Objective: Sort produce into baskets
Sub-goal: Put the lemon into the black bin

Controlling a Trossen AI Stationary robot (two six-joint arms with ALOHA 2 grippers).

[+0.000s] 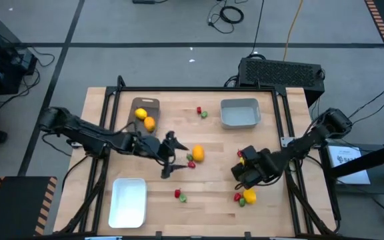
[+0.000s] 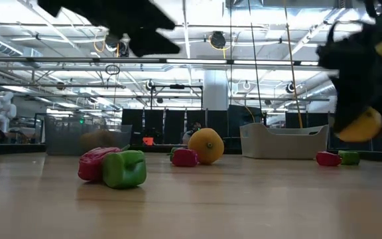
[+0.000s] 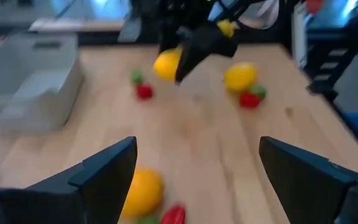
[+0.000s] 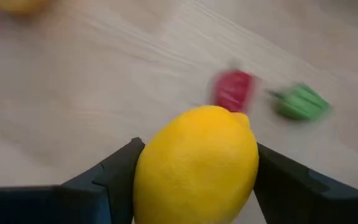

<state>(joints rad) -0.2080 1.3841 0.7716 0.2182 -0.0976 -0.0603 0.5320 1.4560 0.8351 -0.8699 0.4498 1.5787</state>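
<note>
My right gripper (image 1: 240,175) is shut on a yellow lemon (image 4: 194,165), held above the table right of centre; the lemon also shows in the low view (image 2: 361,126). My left gripper (image 1: 170,157) is open and empty above the table's middle, just left of an orange fruit (image 1: 197,154) with a red piece (image 1: 191,164) beside it. The brown-grey basket (image 1: 147,103) at the far left holds a yellow fruit and an orange fruit. The grey-blue basket (image 1: 240,113) stands at the far right, the white basket (image 1: 128,202) at the near left. My right gripper pinches the lemon by its two opposite sides (image 4: 148,174) between its two fingers (image 4: 114,177). The fingers come slanting down from the table's right side. The lemon is lifted clear of the table.
A second lemon (image 1: 249,196) lies near the right gripper with a red piece (image 1: 237,197) and a green piece (image 1: 243,202). More red and green pairs lie at the far middle (image 1: 201,112) and the near middle (image 1: 179,195).
</note>
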